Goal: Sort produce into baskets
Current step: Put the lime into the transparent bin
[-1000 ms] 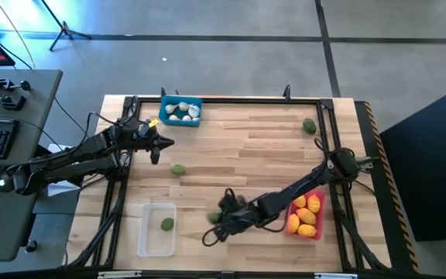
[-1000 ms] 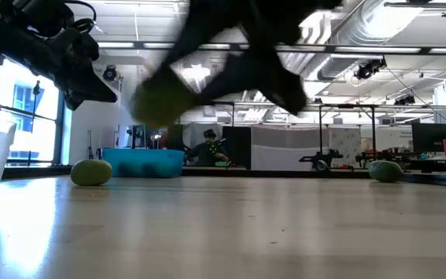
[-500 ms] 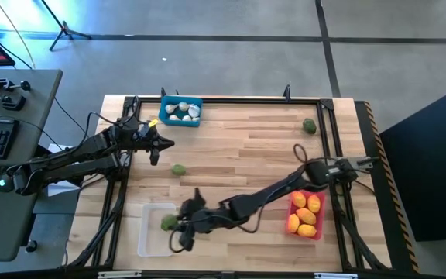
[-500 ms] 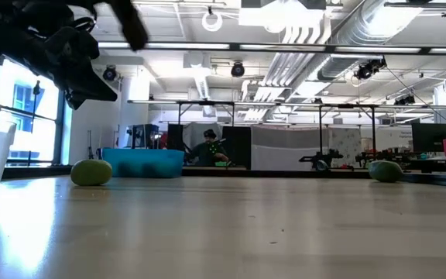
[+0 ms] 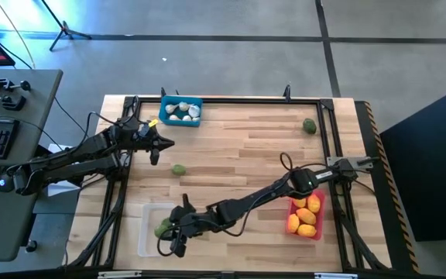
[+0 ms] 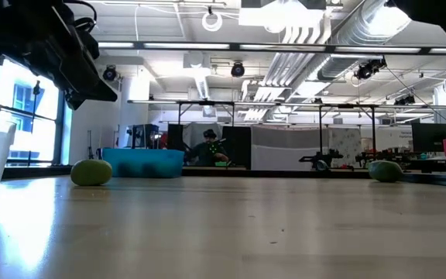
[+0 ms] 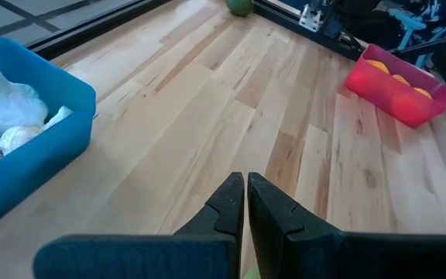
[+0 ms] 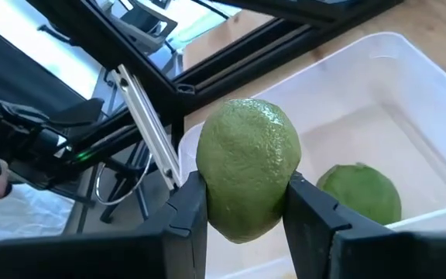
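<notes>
My right wrist camera showed what the overhead one could not: my right gripper (image 8: 242,209) was clamped on a dull green oval fruit (image 8: 248,178), its two dark fingers (image 8: 188,213) pressed to either side, with a second green fruit (image 8: 360,194) lying below in the clear shallow plastic bin (image 8: 409,85). From above, that gripper (image 5: 175,232) appeared only as a dark shape over the bin's (image 5: 147,236) near edge, the held fruit (image 5: 163,228) a green spot beside it. The table-level view caught none of this — only my left arm hanging at upper left, a loose green fruit (image 6: 91,172) before the blue plastic bin (image 6: 143,163), and another far off (image 6: 385,170). A second earlier my right arm had been mid-table, so it had swung across to the clear bin since. My left gripper (image 7: 245,203) hovered closed, fingertips together, near the blue bin (image 7: 22,155) of whitish garlic bulbs (image 7: 6,108); the red plastic bin (image 7: 397,89) of yellow fruits (image 5: 307,213) sat well apart.
</notes>
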Controlling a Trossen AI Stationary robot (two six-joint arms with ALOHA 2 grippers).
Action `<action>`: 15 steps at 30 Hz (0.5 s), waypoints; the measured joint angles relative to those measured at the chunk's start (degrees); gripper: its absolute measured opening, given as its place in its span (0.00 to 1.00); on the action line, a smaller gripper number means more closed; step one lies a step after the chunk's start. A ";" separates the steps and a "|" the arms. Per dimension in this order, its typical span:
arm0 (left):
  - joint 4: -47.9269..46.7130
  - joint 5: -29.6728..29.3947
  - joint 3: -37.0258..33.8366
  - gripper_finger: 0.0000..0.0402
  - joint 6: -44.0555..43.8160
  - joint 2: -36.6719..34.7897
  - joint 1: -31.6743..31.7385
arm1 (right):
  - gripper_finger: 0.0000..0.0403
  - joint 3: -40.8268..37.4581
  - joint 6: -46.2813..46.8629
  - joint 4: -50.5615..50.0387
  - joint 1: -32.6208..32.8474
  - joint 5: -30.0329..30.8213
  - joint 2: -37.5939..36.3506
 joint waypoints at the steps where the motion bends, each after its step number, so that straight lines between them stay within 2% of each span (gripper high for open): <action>1: 0.10 -0.03 -0.02 0.02 -0.30 -0.02 0.00 | 0.27 -0.05 -0.09 -0.04 -0.01 -0.23 0.07; 5: 0.09 -0.07 0.00 0.02 -0.47 -0.02 0.00 | 0.27 -0.10 0.42 -0.76 -0.39 -0.82 0.08; 11: 0.07 -0.15 -0.01 0.02 -0.51 -0.02 0.00 | 0.33 -0.11 2.37 -0.87 -1.50 -5.78 1.74; 15: 0.05 -0.14 -0.01 0.02 -0.51 0.00 0.00 | 0.33 -0.14 0.91 -0.22 -1.67 -5.40 1.76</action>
